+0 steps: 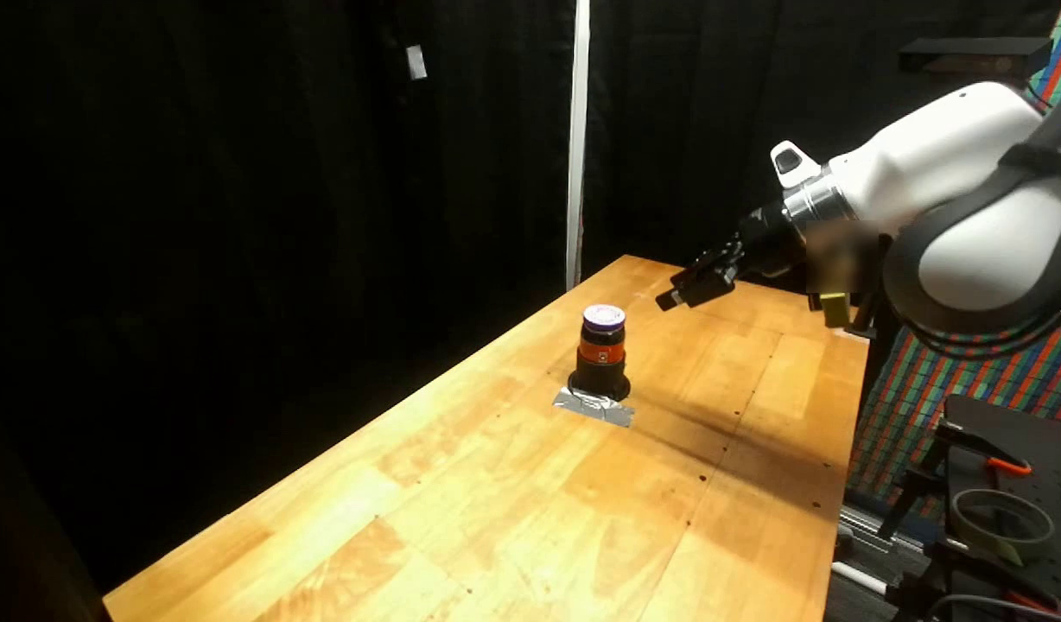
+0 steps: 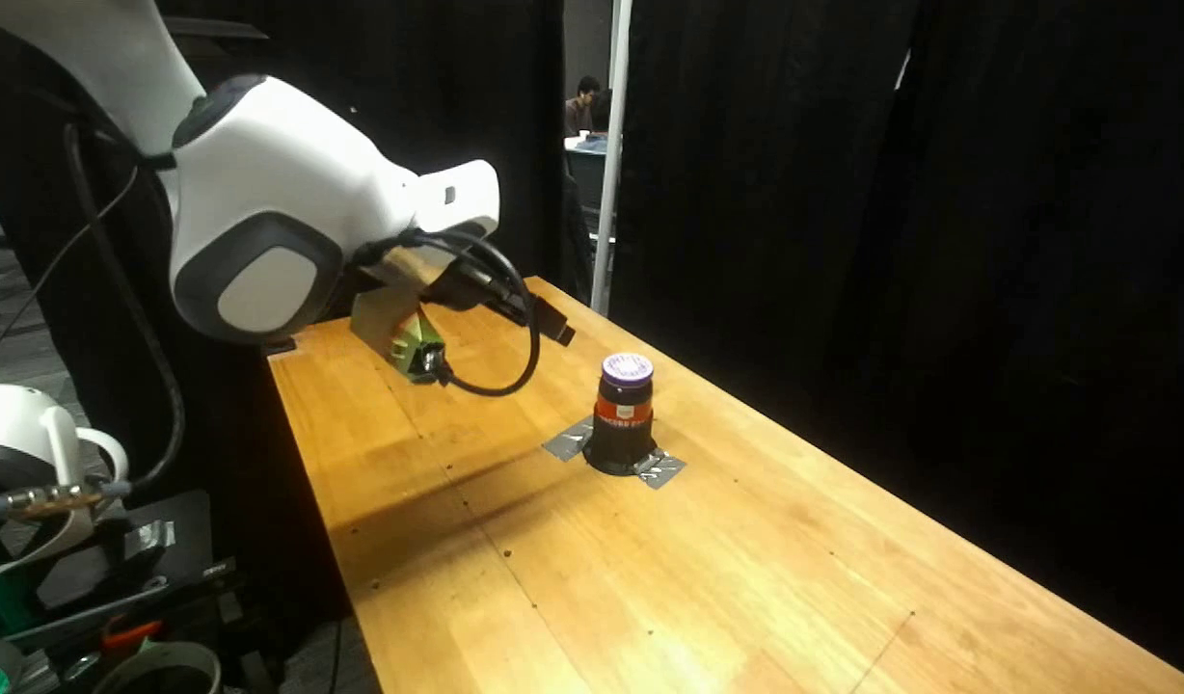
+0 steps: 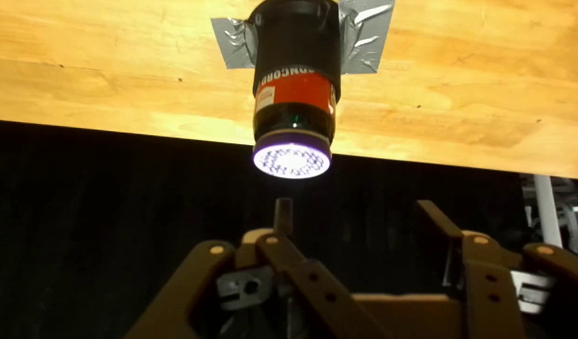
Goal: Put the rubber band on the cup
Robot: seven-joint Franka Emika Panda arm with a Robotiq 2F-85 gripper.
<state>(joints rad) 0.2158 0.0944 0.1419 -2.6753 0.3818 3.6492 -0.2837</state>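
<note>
The cup [image 1: 601,352] is a small upright jar-like cylinder with an orange-red label, a dark upper part and a white, purple-rimmed lid; it also shows in an exterior view [image 2: 625,413] and the wrist view [image 3: 298,89]. It stands in a black holder [image 2: 619,449] on the wooden table [image 1: 461,492]. My gripper [image 1: 676,294] is open and holds nothing; it is above the table, higher than the lid and apart from the cup. In the wrist view my two fingertips [image 3: 355,209] are spread, with the lid above the left one. The rubber band is not visible.
Silver tape [image 2: 661,469] fixes the holder's base to the table. Black curtains [image 1: 280,216] hang along the table's far side, with a white pole [image 1: 576,147] between them. A dark side stand with a tape roll [image 1: 1003,523] is beside the table.
</note>
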